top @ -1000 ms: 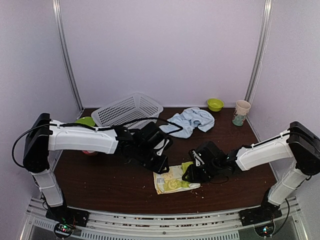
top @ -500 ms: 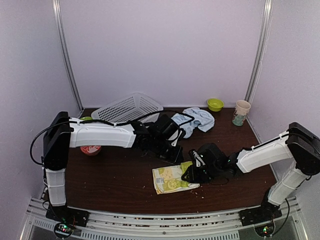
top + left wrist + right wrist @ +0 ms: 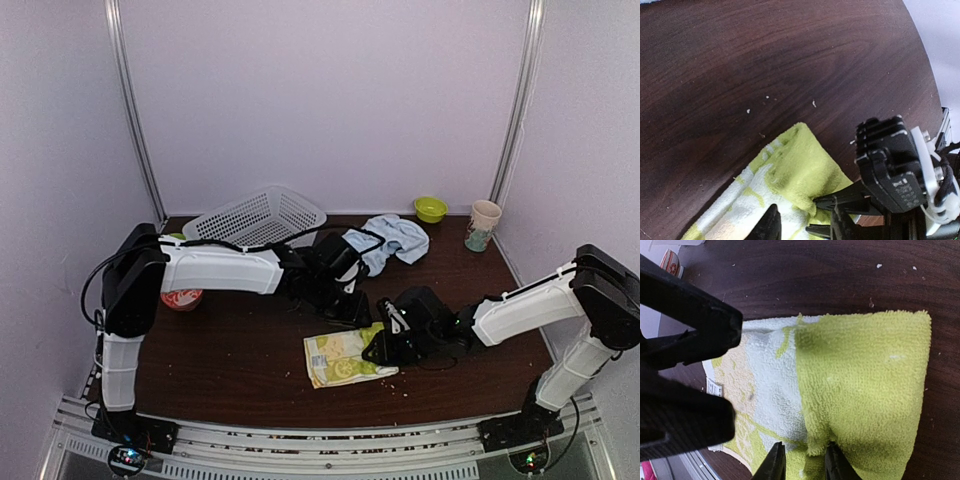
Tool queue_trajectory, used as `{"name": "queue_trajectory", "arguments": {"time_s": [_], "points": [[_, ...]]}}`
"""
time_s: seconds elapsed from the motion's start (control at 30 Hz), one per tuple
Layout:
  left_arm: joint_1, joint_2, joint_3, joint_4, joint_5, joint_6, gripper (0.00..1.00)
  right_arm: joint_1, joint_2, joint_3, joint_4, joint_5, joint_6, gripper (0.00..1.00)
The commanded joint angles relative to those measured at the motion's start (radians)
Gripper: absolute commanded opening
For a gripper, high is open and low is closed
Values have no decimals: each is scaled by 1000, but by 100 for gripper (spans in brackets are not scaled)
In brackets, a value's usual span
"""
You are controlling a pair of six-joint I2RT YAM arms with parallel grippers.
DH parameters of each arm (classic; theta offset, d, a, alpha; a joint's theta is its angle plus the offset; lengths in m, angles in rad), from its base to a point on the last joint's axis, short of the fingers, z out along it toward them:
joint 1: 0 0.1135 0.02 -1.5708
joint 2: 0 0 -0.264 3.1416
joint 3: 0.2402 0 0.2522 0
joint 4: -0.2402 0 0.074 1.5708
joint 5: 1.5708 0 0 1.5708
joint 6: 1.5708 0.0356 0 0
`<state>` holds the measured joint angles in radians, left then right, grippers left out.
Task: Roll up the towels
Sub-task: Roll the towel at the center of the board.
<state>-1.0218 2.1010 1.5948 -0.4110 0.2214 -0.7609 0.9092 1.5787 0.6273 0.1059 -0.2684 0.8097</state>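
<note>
From above, the lemon towel (image 3: 340, 360) is lying near the front middle of the dark desk (image 3: 230, 350), and the blue towel (image 3: 385, 240) is sitting crumpled well behind it, next to the white basket (image 3: 255, 215). The right pincer (image 3: 380, 347) is resting on the lemon towel's right edge. The left pincer (image 3: 350, 308) is hanging just behind that edge.

In the left wrist view, the left pincer's jaws are standing partly apart above the lemon towel (image 3: 790, 180), gripping nothing. The right pincer is standing partly open around a lime-green fold of it.

In the right wrist view, the right pincer (image 3: 805, 465) is holding still, partly open about the edge of the folded-over green flap of the lemon towel (image 3: 860, 390). The flap is covering only the right end of the printed side.
</note>
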Motion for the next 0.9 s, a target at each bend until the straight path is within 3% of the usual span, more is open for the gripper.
{"name": "queue_trajectory", "arguments": {"time_s": [0.0, 0.37, 0.6, 0.87], "points": [[2, 38, 49, 6, 10, -5, 37, -2, 46, -24, -81, 26, -12, 29], [2, 140, 141, -87, -19, 28, 41, -2, 46, -16, -86, 23, -17, 28], [2, 179, 155, -126, -49, 34, 36, -2, 24, -12, -110, 14, -27, 30], [3, 186, 153, -156, -88, 40, 28, -2, -72, 7, -190, 5, -47, 48]]}}
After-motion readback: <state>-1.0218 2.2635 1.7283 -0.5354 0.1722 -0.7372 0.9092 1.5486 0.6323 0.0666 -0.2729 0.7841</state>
